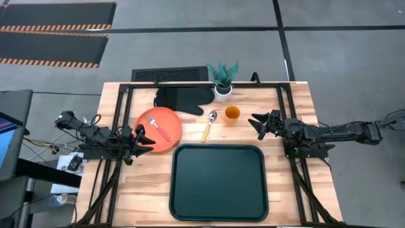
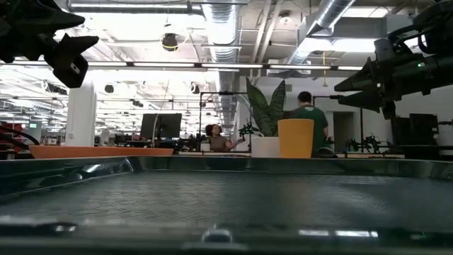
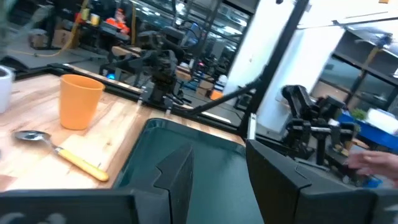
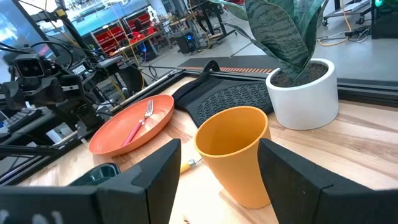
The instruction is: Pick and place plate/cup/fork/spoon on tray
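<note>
Nearest the worktop's front edge lies the tray (image 1: 219, 182), with nothing on it, so no item has been placed yet. Beyond its far rim, the spoon (image 1: 208, 126) lies just past the tray, and the cup (image 1: 232, 114) stands upright beside it toward the right. Toward the left edge sits the plate (image 1: 159, 129), with the fork (image 1: 158, 126) resting on it. Farther back, a black mitt (image 1: 183, 99) and a potted plant (image 1: 223, 81) sit by the rear edge.

The right end effector (image 1: 259, 123) hovers near the cup, released, its fingers spread with the cup showing between them in the wrist view. The left end effector (image 1: 145, 140) waits at the plate's near-left rim, also released.

The step in hand looks like the approach to the cup. Next, the right arm likely needs to advance, straddle the cup and clench.
</note>
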Tool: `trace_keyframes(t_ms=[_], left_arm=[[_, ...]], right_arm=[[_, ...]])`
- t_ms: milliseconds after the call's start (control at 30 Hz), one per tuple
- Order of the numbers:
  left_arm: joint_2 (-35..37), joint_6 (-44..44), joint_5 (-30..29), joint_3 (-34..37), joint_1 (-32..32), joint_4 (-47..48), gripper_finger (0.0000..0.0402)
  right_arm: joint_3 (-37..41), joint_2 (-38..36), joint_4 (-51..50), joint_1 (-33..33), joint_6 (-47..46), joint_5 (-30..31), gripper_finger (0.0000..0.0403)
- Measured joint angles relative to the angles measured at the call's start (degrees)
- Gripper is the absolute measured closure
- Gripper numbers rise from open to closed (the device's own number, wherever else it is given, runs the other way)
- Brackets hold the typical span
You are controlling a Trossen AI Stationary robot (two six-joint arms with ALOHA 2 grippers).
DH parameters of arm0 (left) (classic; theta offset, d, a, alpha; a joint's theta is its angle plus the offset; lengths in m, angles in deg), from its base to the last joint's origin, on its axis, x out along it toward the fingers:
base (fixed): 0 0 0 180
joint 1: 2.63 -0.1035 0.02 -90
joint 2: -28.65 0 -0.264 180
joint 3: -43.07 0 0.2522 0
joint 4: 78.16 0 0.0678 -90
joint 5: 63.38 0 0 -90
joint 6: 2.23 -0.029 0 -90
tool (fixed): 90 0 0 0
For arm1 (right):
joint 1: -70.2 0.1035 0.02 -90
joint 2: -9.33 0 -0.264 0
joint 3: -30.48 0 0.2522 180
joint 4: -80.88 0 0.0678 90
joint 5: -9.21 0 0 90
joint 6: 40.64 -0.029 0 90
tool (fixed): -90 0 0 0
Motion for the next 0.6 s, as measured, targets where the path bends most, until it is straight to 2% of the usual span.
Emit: trace_keyframes(t_ms=[267, 467, 533, 600], left_arm=[[0.00, 8.19, -3.99, -0.01, 0.00, -0.35, 0.0267], [0.00, 9.66, -5.06, 0.00, 0.00, -0.55, 0.0267], [0.02, 12.82, -7.01, 0.00, 0.02, -0.58, 0.0267], [0.00, 15.37, -9.84, 0.00, 0.02, -0.59, 0.0267]], right_arm=[[0.00, -0.02, 0.00, 0.00, 0.21, 0.00, 0.0164], [0.00, 0.00, 0.01, 0.00, 0.09, 0.00, 0.0164], [0.00, -0.02, 0.13, 0.12, -4.58, -0.38, 0.0164], [0.00, -0.02, 0.14, 0.46, -14.28, -1.47, 0.0164]])
